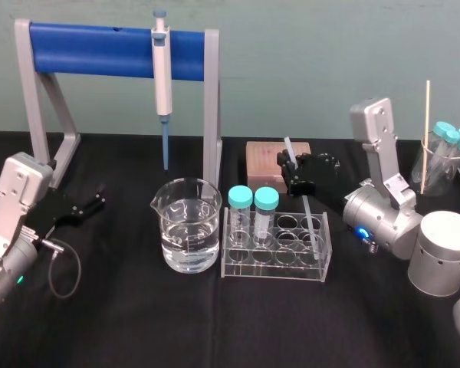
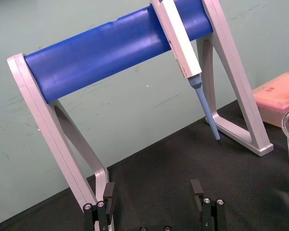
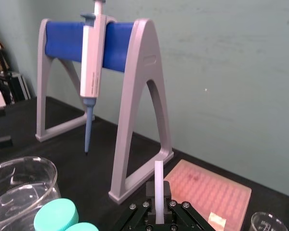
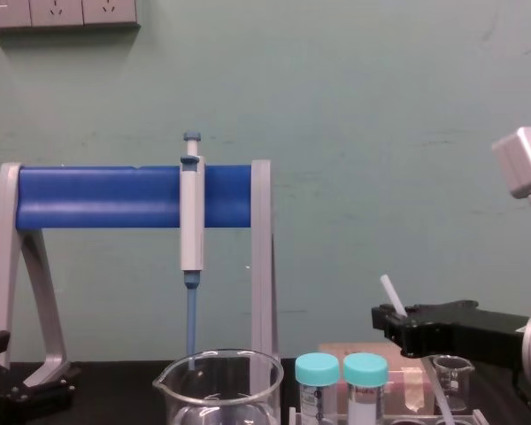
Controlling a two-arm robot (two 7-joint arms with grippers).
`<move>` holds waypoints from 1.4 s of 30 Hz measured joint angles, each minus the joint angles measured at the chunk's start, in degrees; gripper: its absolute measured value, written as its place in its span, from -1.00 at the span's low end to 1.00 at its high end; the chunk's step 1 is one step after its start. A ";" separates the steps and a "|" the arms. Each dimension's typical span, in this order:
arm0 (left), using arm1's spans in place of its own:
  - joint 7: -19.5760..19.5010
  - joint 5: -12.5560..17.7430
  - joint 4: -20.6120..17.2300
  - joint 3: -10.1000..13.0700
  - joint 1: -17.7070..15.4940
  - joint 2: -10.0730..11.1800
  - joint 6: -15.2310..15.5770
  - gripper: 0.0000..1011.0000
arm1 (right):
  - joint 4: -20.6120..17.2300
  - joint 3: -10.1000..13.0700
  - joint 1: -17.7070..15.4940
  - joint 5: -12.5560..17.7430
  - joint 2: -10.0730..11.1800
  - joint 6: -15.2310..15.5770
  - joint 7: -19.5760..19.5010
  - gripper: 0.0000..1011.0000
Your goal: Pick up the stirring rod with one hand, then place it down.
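Note:
The stirring rod (image 1: 288,147) is a thin translucent white stick, tilted, with its top leaning toward the back left. My right gripper (image 1: 293,170) is shut on it behind the tube rack. In the right wrist view the rod (image 3: 159,187) stands between the black fingers of the right gripper (image 3: 159,199). From the chest the rod (image 4: 390,291) pokes up out of the right gripper (image 4: 395,319), next to a small beaker (image 4: 450,372). Its lower end passes into a hole at the right end of the rack; I cannot tell whether it rests on anything. My left gripper (image 1: 92,201) sits open at the far left, holding nothing.
A large beaker of water (image 1: 188,224) stands in the middle, beside a clear tube rack (image 1: 310,257) with two teal-capped tubes. Behind are a grey pipette (image 1: 162,69) on a blue-barred stand (image 1: 92,47) and a pink tip box (image 1: 262,157). A glass with tubes (image 1: 442,157) is far right.

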 joint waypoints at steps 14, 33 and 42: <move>0.00 0.00 0.00 0.00 0.00 0.00 0.00 0.98 | -2.16 3.65 -3.75 2.67 -0.65 -9.51 2.80 -0.87; 0.00 0.00 0.00 0.00 0.00 0.00 0.00 0.98 | -8.36 8.93 -7.96 7.24 -1.78 -20.12 4.79 -0.87; 0.00 0.00 0.00 0.00 0.00 0.00 0.00 0.98 | -13.57 11.23 -9.40 8.81 -0.82 -20.72 4.83 -0.87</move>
